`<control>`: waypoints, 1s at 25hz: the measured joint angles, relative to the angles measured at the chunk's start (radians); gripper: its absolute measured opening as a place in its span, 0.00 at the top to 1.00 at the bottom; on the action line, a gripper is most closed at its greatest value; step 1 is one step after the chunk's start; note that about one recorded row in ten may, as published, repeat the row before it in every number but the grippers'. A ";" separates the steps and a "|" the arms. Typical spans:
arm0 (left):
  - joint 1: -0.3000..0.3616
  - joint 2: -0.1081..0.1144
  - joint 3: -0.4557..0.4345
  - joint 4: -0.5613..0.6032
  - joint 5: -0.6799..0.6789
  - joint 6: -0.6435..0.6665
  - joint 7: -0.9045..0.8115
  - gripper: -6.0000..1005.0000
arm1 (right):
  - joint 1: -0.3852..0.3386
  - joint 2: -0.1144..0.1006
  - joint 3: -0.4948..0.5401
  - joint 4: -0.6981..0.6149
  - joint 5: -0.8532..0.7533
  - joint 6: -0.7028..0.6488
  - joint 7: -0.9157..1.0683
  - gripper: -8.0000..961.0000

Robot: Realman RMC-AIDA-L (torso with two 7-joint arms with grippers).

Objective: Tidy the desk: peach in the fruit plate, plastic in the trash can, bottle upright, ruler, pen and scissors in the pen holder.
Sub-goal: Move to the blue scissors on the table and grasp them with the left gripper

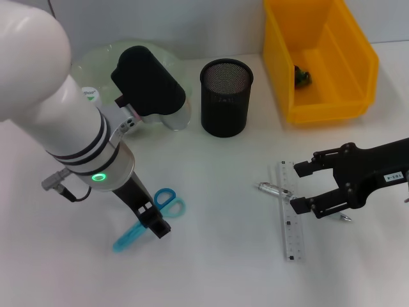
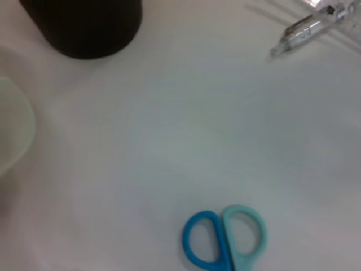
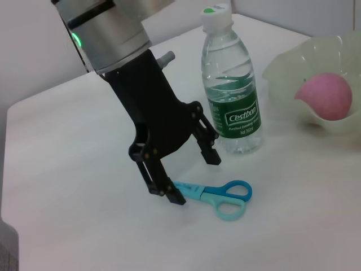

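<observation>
Landmark: pen holder (image 1: 226, 97), black mesh cup, upright on the counter (image 1: 217, 256).

Scissors (image 1: 151, 219): flat on the counter, front-left of the pen holder. Two-tone blue plastic handles, loops toward the holder. Judged light, stiff and thin; lying flush, so hard to get under. Best hold judged to be across the closed blades or the shank just behind the loops, claw straddling from above. Smooth plastic may slip under a shallow pinch.

Left claw (image 3: 192, 175): low over the blade end of the scissors, spread wide, one fingertip at the blades, the other clear of them. Nothing held.

Ruler (image 1: 289, 220): clear, flat, front-right of the pen holder. Judged stiff, thin, slippery; a hold across the width near one end judged safest. Graduations visible, not legible.

Pen (image 1: 276, 191): clear barrel, lying across the ruler's far end. Light, liable to roll. Print on the barrel, not legible.

Right claw (image 1: 305, 187): right of the ruler, well above the pen, spread wide, empty.

Bottle (image 3: 231, 84): upright left of the pen holder; green label reading "Cestbon", green mark on a white cap.

Peach (image 3: 328, 96): in the pale fruit plate (image 3: 282, 73), left of the holder.

Trash can (image 1: 319, 57): yellow, right of the holder. White tag on the right arm, illegible.
</observation>
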 joint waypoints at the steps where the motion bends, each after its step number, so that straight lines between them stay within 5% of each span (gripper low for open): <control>1: -0.003 0.000 0.005 -0.004 0.003 -0.008 -0.005 0.19 | 0.000 0.000 0.000 0.000 0.000 0.000 0.000 0.14; 25: -0.030 0.000 0.009 -0.110 -0.005 -0.047 -0.005 0.23 | 0.020 0.013 -0.010 0.005 0.000 0.009 0.000 0.15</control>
